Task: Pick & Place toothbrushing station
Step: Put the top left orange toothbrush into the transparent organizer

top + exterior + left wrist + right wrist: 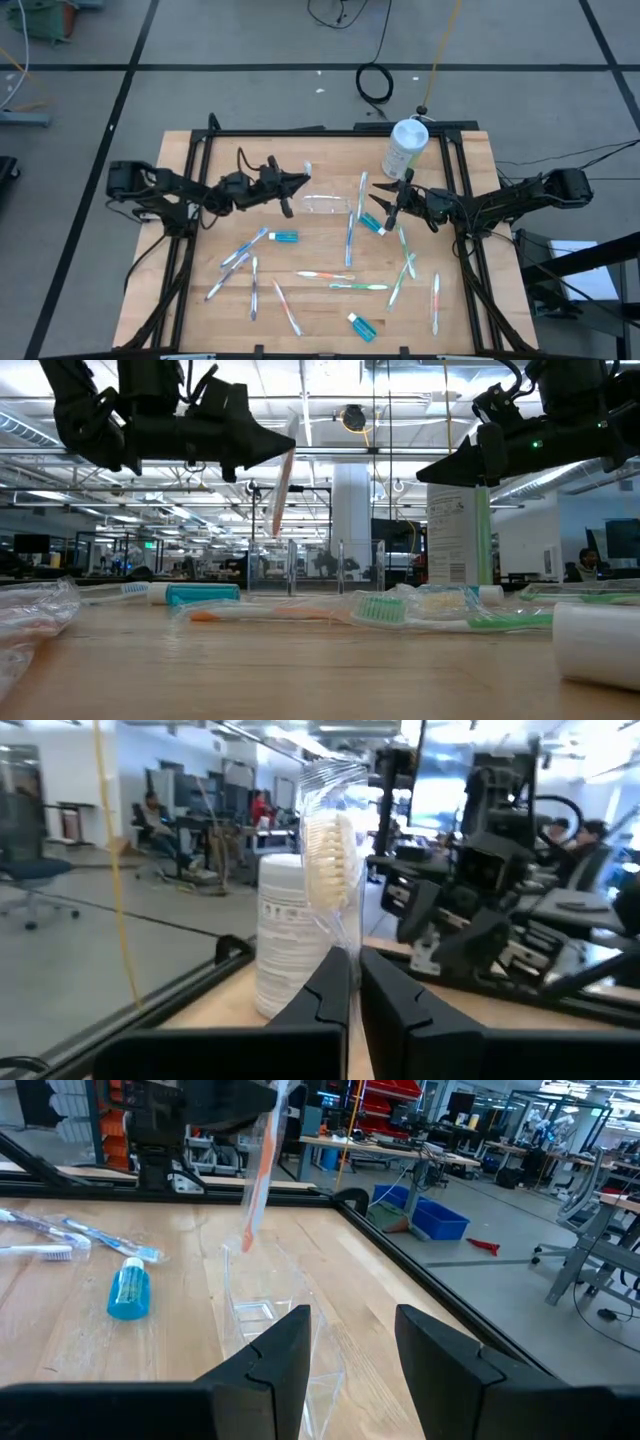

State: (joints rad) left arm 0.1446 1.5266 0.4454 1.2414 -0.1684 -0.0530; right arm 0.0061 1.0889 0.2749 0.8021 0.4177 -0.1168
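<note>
My left gripper [297, 180] [283, 450] hovers above the table's middle, shut on a toothbrush [280, 485] in a clear wrapper. The brush's white-bristled head [332, 855] is up and its orange handle [255, 1190] points down. The toothbrushing station [325, 205] [262, 1315], a see-through slotted holder, rests on the wood just right of that gripper, under the brush's lower end. My right gripper [383, 196] [350, 1350] hovers level on the holder's right side, open, pointing at it. My left gripper pinches the wrapped toothbrush between its two fingers just below the head [347, 955]. The fingers come level from the table's left and lie across the brush. The brush is lifted clear, nearly upright and slightly tilted, and its handle end [246, 1240] hangs above the holder.
A tall white-and-green canister [405, 148] stands at the back right. Several wrapped toothbrushes [345, 285] and teal toothpaste tubes [283, 237] [362, 326] lie scattered over the near half. Black frame rails [190, 230] run along the table's sides.
</note>
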